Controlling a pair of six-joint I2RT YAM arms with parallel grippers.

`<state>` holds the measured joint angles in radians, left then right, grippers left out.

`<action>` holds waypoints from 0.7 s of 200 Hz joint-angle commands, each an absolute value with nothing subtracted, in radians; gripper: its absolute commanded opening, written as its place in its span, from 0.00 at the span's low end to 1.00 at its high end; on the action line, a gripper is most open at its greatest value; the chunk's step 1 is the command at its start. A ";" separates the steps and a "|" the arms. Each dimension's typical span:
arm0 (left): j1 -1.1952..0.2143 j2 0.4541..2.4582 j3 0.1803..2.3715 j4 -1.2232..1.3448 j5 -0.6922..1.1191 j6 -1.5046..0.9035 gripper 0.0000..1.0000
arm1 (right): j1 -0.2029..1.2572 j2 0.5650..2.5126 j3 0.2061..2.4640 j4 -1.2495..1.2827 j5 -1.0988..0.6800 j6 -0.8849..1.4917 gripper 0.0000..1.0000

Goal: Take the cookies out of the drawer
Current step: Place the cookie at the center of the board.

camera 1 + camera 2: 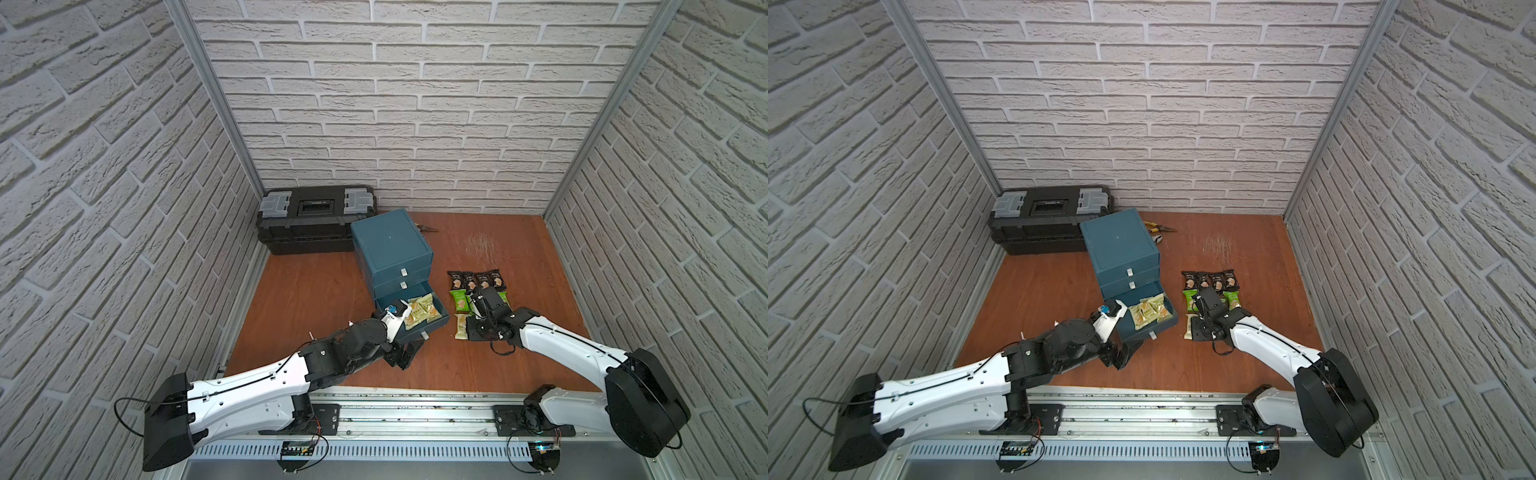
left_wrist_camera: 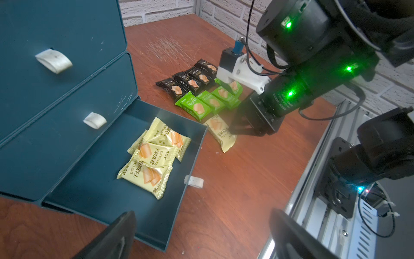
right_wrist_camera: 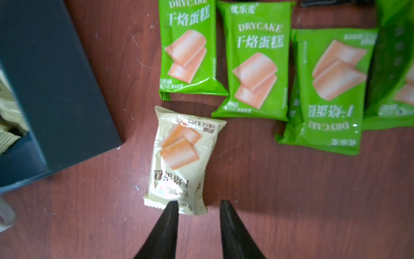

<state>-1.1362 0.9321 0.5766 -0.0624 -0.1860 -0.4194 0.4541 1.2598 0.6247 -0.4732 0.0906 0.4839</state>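
The teal drawer (image 1: 441, 321) at the bottom of the cabinet (image 1: 388, 245) is pulled out. Three cream-yellow cookies (image 1: 422, 312) (image 2: 154, 157) lie in it. On the table to its right are a row of black cookies (image 1: 478, 280) (image 2: 190, 78) and a row of green cookies (image 3: 255, 56) (image 2: 210, 103). One cream packet (image 3: 181, 157) (image 2: 220, 132) lies flat in front of the green row. My right gripper (image 3: 199, 201) (image 2: 233, 132) is open at that packet's near end, one fingertip over its edge. My left gripper (image 2: 201, 224) (image 1: 405, 357) is open by the drawer's front corner, holding nothing.
A black toolbox (image 1: 316, 220) stands at the back left behind the cabinet. Yellow-handled pliers (image 1: 1158, 227) lie behind the cabinet on the right. The two upper drawers (image 2: 67, 94) are shut. Brick walls close three sides, and a metal rail (image 1: 407, 411) runs along the front.
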 commanded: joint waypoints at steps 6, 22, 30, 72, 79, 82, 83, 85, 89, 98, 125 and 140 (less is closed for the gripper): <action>-1.122 0.914 0.589 -0.071 -0.230 -0.416 0.98 | 0.449 1.193 0.663 -0.529 0.136 0.490 0.39; -1.090 0.892 0.586 -0.096 -0.231 -0.417 0.98 | 0.451 1.141 0.684 -0.558 0.122 0.487 0.40; -1.068 0.880 0.585 -0.114 -0.227 -0.417 0.99 | 0.452 1.117 0.696 -0.572 0.111 0.483 0.40; -0.901 0.829 0.563 -0.176 -0.129 -0.426 0.99 | 0.467 0.994 0.778 -0.606 0.062 0.489 0.41; -0.876 0.822 0.553 -0.186 -0.133 -0.432 0.99 | 0.473 0.985 0.790 -0.593 0.040 0.491 0.42; -0.868 0.820 0.550 -0.192 -0.139 -0.436 0.99 | 0.476 0.985 0.797 -0.589 0.031 0.497 0.42; -0.863 0.819 0.549 -0.194 -0.141 -0.437 0.99 | 0.478 0.985 0.800 -0.587 0.029 0.498 0.42; -0.856 0.817 0.547 -0.200 -0.144 -0.439 0.99 | 0.478 0.985 0.805 -0.585 0.024 0.503 0.42; -0.842 0.814 0.545 -0.210 -0.150 -0.444 0.98 | 0.483 0.987 0.815 -0.580 0.016 0.514 0.42; -0.811 0.806 0.542 -0.230 -0.147 -0.448 0.99 | 0.497 0.997 0.837 -0.556 0.001 0.539 0.42; -0.762 0.768 0.535 -0.265 -0.145 -0.455 0.98 | 0.606 1.074 0.897 -0.464 0.006 0.573 0.43; -0.737 0.751 0.528 -0.280 -0.143 -0.467 0.99 | 0.669 1.153 0.956 -0.454 0.037 0.568 0.44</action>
